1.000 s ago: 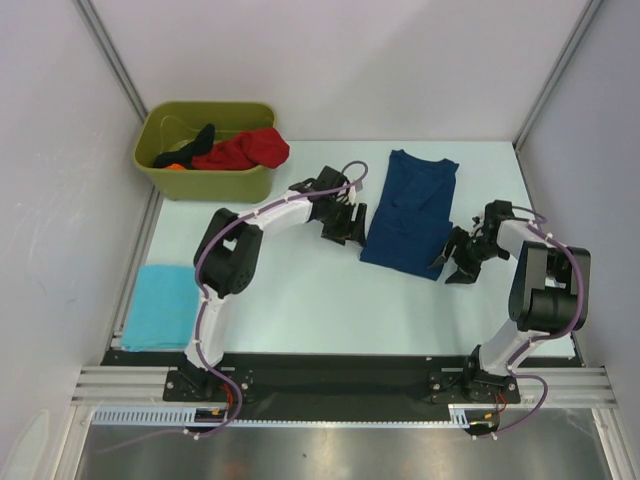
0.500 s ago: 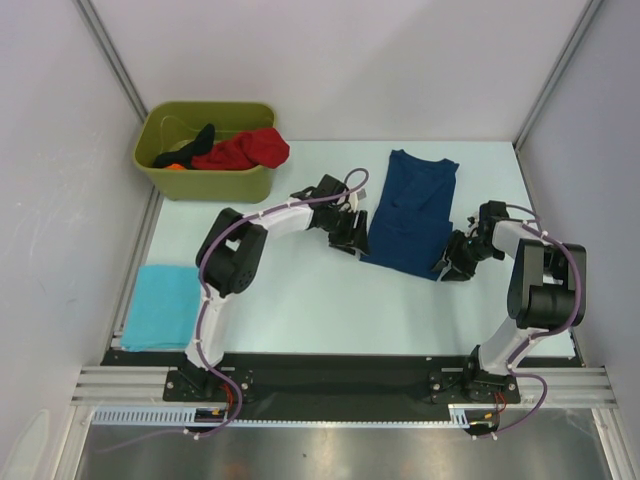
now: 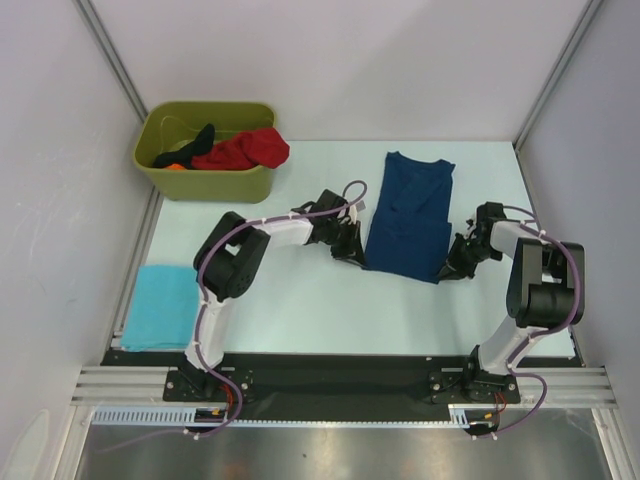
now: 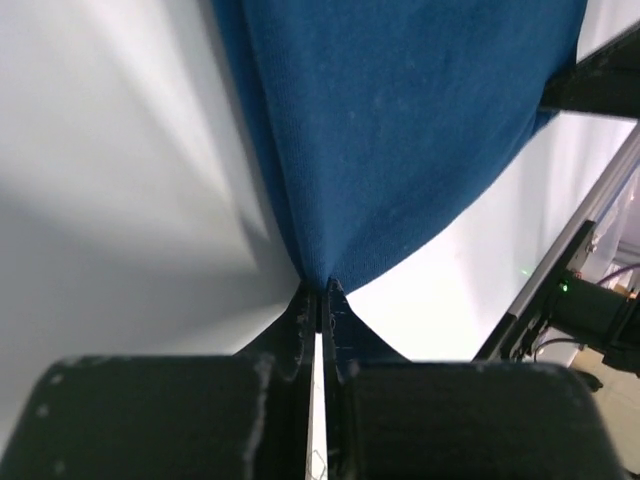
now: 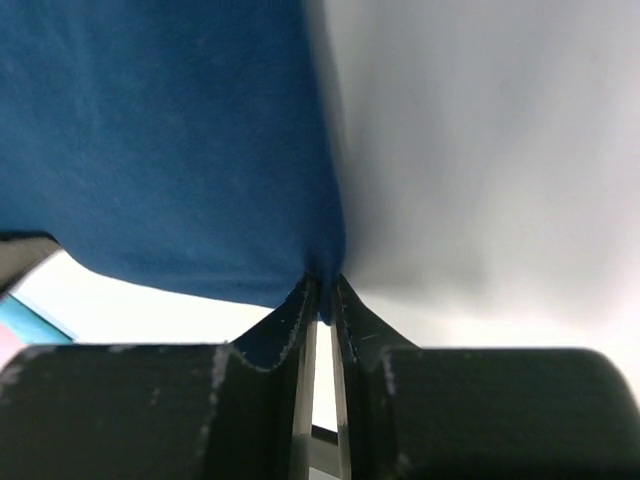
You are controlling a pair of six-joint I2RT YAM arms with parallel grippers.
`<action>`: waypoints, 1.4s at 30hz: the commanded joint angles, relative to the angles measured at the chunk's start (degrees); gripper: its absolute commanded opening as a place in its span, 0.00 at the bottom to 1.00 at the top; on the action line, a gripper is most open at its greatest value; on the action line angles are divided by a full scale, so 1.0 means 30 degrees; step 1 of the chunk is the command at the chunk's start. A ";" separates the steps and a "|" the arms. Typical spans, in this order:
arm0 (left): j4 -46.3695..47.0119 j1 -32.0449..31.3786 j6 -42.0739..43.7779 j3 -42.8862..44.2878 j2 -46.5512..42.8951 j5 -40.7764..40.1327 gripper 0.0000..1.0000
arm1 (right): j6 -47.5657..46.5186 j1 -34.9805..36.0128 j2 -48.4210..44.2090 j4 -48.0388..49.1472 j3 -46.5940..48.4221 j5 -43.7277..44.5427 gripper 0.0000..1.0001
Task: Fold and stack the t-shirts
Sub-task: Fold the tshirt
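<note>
Left hand (image 4: 320,292): clenched on the near left corner of the navy t-shirt (image 3: 410,210), with the cloth pinched right at the fingertips.
Right hand (image 5: 320,288): clamped on the near right corner of the same hem, only a thin edge of fabric caught between the tips.
Why held so: I judge both corners are taken together so the hem can be pulled toward me to straighten the shirt flat (one corner alone would skew it).
Navy t-shirt: lying flat on the surface (image 3: 300,290), right of centre, running away from me, with the two hands at its near end.
Around: the turquoise t-shirt (image 3: 160,305) lies folded at the near left edge, well apart. The olive bin (image 3: 200,185) sits at the far left with the red t-shirt (image 3: 245,150) spilling over its rim.
In the way: I see nothing on the navy cloth itself. My left arm stretches across the middle, between this shirt and the turquoise one.
</note>
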 commanded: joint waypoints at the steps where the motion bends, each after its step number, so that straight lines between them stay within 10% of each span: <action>1: -0.0534 -0.1078 -0.0640 -0.2662 -0.0974 -0.0815 0.00 | 0.0051 -0.0310 -0.0855 -0.1170 -0.1017 0.1641 0.14; 7: 0.0435 -0.1986 -0.2250 -0.5041 -0.2909 -0.1050 0.02 | 0.0285 -0.0719 -0.1821 -0.2370 -0.0906 0.2754 0.29; 11: -0.0003 -0.2047 -0.2107 -0.5307 -0.4050 -0.1429 0.58 | -0.0241 -0.1159 -0.1415 -0.2460 0.1459 0.3488 0.47; 14: -0.1143 -0.1784 -0.0645 -0.4753 -0.5106 -0.2425 0.67 | -0.0272 -0.1336 -0.0480 -0.1673 0.2813 0.2202 0.56; 25: -0.0568 0.1758 -0.0198 0.1044 -0.0868 -0.1259 0.62 | -0.0153 -0.1336 0.4648 0.0440 0.8260 -0.1549 0.57; 42: 0.0784 0.1850 -0.2982 0.5182 0.3357 0.0473 0.57 | -0.0418 -0.0809 0.6965 0.0470 0.9114 -0.2313 0.47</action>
